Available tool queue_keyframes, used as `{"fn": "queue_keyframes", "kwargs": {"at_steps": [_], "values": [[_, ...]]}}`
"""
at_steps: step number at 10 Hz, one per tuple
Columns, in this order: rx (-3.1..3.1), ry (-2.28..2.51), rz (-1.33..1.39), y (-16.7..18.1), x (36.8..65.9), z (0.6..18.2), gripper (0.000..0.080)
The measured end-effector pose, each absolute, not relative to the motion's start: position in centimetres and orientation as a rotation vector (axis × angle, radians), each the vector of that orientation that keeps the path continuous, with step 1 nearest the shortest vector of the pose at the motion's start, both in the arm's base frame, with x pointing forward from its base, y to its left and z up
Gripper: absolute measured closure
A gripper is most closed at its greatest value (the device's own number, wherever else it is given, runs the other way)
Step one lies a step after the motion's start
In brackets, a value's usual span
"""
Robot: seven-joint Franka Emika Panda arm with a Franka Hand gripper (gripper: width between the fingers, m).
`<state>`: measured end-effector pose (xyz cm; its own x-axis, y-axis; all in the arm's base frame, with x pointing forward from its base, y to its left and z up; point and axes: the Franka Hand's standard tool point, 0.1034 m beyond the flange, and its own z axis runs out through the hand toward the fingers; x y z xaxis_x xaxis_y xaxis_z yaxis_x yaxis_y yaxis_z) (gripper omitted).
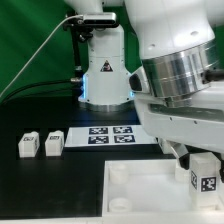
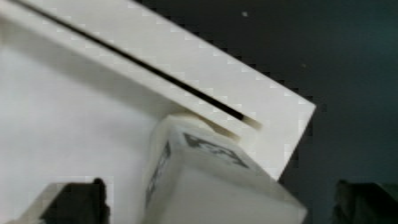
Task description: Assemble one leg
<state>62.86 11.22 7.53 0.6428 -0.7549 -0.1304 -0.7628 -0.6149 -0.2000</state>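
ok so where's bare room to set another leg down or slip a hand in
Bare table lies on the camera side of the two loose legs, up to the white panel's edge. The panel's middle is bare too. Crowded: the panel's corner on the exterior view's right, where the gripper straddles a standing leg.

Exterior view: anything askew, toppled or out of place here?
Nothing stands out. The leg stands upright at the white panel's corner beneath the gripper; two more legs lie flat beside the marker board.
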Motion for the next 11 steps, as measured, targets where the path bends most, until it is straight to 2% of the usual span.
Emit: {"fn": "queue_keyframes", "kwargs": {"at_steps": [3,5,8,10,11], "values": [[-2.811,0.770,-0.006,10.90,62.78,7.44,0.0151],[-2.988,0.149,-0.058,10.39,62.85,7.59,0.0151],[-2.994,0.096,-0.062,10.37,62.82,7.52,0.0180],[-2.976,0.300,-0.046,10.49,62.80,7.52,0.0511],[-2.956,0.435,-0.034,10.54,62.77,7.50,0.0509]]}}
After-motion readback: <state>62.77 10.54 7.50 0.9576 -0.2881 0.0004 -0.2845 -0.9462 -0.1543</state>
